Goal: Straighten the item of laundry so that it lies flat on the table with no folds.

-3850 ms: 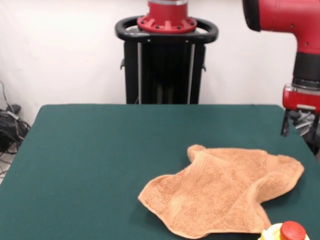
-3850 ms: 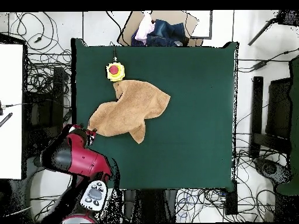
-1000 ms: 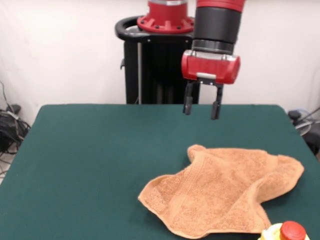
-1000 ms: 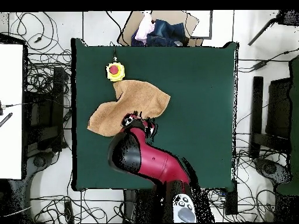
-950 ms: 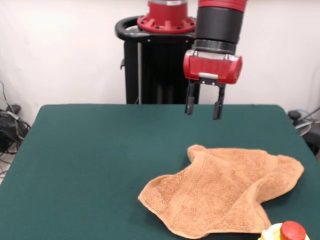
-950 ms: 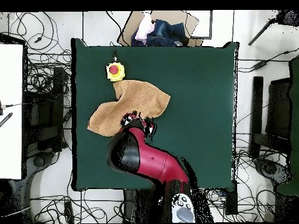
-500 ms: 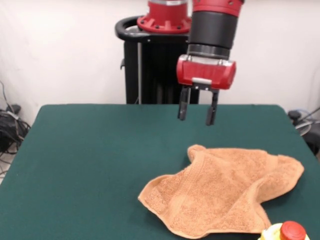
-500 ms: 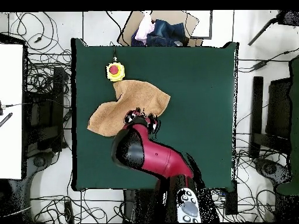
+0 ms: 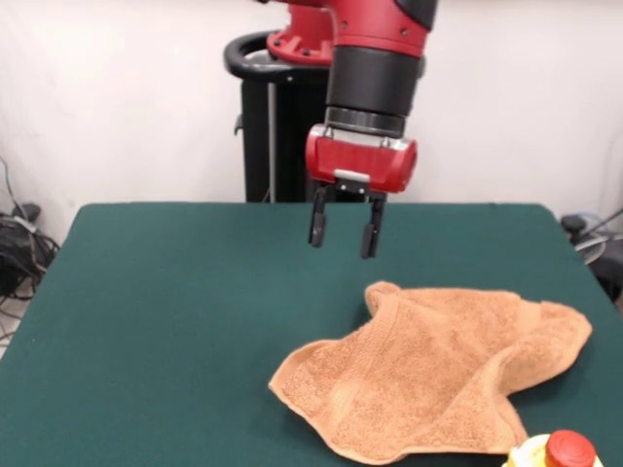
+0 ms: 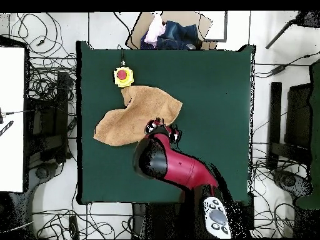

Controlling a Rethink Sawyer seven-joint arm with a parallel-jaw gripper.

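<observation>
The red-and-black pincer (image 9: 345, 233) hangs with its fingers apart and empty above the dark green felt tabletop (image 9: 175, 311), on the near side of the curled far corner of the rumpled orange-tan terry towel (image 9: 438, 370), which lies toward one side near a yellow, red-capped button (image 9: 557, 453). A good grasp would probably take that raised corner low and drag it outward. Open felt lies on the wide bare side; the button side is cramped.
</observation>
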